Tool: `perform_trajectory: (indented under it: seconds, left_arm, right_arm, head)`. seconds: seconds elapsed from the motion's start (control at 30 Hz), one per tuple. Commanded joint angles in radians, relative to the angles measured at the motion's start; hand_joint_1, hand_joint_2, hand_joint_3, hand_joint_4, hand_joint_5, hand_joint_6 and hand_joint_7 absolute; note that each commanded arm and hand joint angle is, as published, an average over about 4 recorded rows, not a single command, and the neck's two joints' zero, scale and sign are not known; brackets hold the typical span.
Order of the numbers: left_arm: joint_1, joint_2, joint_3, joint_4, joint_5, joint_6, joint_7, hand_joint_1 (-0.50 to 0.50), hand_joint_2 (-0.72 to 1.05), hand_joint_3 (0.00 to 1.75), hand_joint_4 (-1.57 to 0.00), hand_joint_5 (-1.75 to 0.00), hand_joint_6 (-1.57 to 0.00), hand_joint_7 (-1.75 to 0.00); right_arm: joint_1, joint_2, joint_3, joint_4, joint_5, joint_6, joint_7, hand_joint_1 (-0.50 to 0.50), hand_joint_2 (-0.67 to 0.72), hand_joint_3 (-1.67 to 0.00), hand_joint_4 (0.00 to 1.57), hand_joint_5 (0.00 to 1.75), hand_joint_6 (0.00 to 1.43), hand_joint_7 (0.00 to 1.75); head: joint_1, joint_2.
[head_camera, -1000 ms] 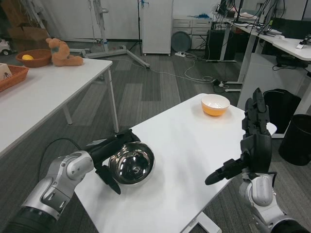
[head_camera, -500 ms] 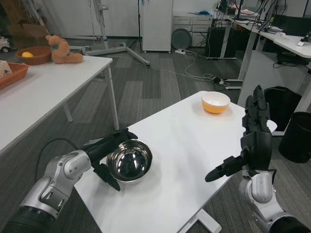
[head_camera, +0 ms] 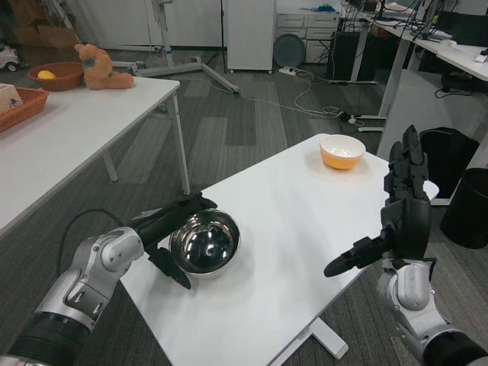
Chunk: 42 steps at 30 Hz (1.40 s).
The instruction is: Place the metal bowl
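1. The left hand [head_camera: 171, 232] grasps the metal bowl [head_camera: 203, 242], which sits upright on the white table [head_camera: 305, 229], lower left of centre.
2. The right hand [head_camera: 396, 217], lower right, is released, fingers spread, holding nothing.

Your white table [head_camera: 305, 229] carries the metal bowl [head_camera: 203, 242] near its left edge and an orange bowl [head_camera: 341, 152] at the far corner, well apart. Both sit upright on the top.
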Motion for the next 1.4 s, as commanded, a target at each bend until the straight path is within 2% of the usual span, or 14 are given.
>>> perform_trajectory:
  seconds: [0.03, 0.1, 0.27, 0.43, 0.7, 0.83, 0.9, 1.03, 1.17, 1.3, 1.4]
  left_arm:
    - [0.022, -0.003, 0.02, 0.008, 0.008, -0.017, 0.017, -0.5, 0.18, 0.07, 0.0, -0.21, 0.0, -0.77]
    - [0.025, -0.005, 0.03, 0.006, 0.006, -0.026, 0.019, -0.5, -0.1, 0.02, 0.0, -0.21, 0.0, -0.77]
    - [0.031, -0.011, 0.054, 0.001, -0.001, -0.053, 0.021, -0.5, -0.59, 0.02, 0.0, -0.18, 0.0, -0.77]
    - [0.037, -0.014, 0.07, -0.001, -0.016, -0.075, 0.034, -0.5, -0.72, 0.0, 0.0, -0.21, 0.0, -0.77]
    - [0.048, -0.03, 0.118, -0.006, -0.037, -0.12, 0.082, -0.5, -0.72, 0.04, 0.0, -0.21, 0.0, -0.77]
    - [0.054, -0.062, 0.2, -0.021, -0.103, -0.169, 0.135, -0.5, -0.72, 0.0, 0.0, -0.18, 0.0, -0.77]
    - [0.056, -0.083, 0.242, -0.026, -0.156, -0.196, 0.162, -0.5, -0.72, 0.0, 0.0, -0.13, 0.0, -0.77]
    - [0.06, -0.138, 0.318, -0.031, -0.287, -0.276, 0.208, -0.5, -0.72, 0.0, 0.0, -0.1, 0.0, -0.77]
    - [0.061, -0.195, 0.368, -0.039, -0.412, -0.348, 0.22, -0.5, -0.72, 0.0, 0.0, -0.1, 0.0, -0.73]
    - [0.061, -0.216, 0.373, -0.052, -0.541, -0.389, 0.213, -0.5, -0.72, 0.0, 0.0, -0.1, 0.0, -0.7]
    - [0.062, -0.194, 0.352, -0.078, -0.619, -0.393, 0.21, -0.5, -0.72, 0.0, 0.0, -0.1, 0.0, -0.7]
  right_arm:
    - [-0.011, -0.013, 0.002, 0.003, 0.001, 0.003, 0.0, -0.46, 0.66, 0.0, 0.63, 0.0, 0.0, 0.0]
    - [-0.011, -0.013, 0.002, 0.001, 0.001, 0.003, 0.0, -0.45, 0.66, 0.0, 0.63, 0.0, 0.0, 0.0]
    - [-0.01, -0.013, 0.003, -0.003, 0.003, 0.003, 0.0, -0.46, 0.66, 0.0, 0.63, 0.0, 0.0, 0.0]
    - [-0.008, -0.013, 0.003, -0.005, 0.004, 0.003, 0.0, -0.46, 0.66, 0.0, 0.63, 0.0, 0.0, 0.0]
    - [-0.007, -0.013, 0.003, -0.006, 0.005, 0.002, 0.0, -0.46, 0.66, 0.0, 0.63, 0.0, 0.0, 0.0]
    - [-0.007, -0.013, 0.003, -0.007, 0.007, 0.0, 0.0, -0.44, 0.66, 0.0, 0.63, 0.0, 0.0, 0.0]
    - [-0.007, -0.012, 0.003, -0.008, 0.007, 0.0, 0.0, -0.44, 0.69, 0.0, 0.63, 0.0, 0.0, 0.0]
    - [-0.007, -0.011, 0.003, -0.009, 0.01, -0.001, 0.0, -0.43, 0.66, 0.0, 0.63, 0.0, 0.0, 0.0]
    - [-0.008, -0.01, 0.001, -0.012, 0.011, -0.001, 0.001, -0.46, 0.66, 0.0, 0.63, 0.0, 0.0, 0.0]
    - [-0.008, -0.012, -0.002, -0.017, 0.011, 0.0, 0.009, -0.44, 0.66, 0.0, 0.63, 0.0, 0.0, 0.0]
    - [-0.008, -0.017, -0.005, -0.022, 0.013, 0.005, 0.018, -0.46, 0.66, 0.0, 0.63, 0.0, 0.0, 0.0]
  head:
    - [0.002, -0.001]
    - [0.004, -0.001]
    - [0.006, 0.001]
    - [0.007, 0.008]
    - [0.011, 0.013]
    - [0.014, 0.019]
    - [0.017, 0.032]
    - [0.015, 0.052]
    - [0.009, 0.067]
    - [0.005, 0.091]
    - [0.001, 0.106]
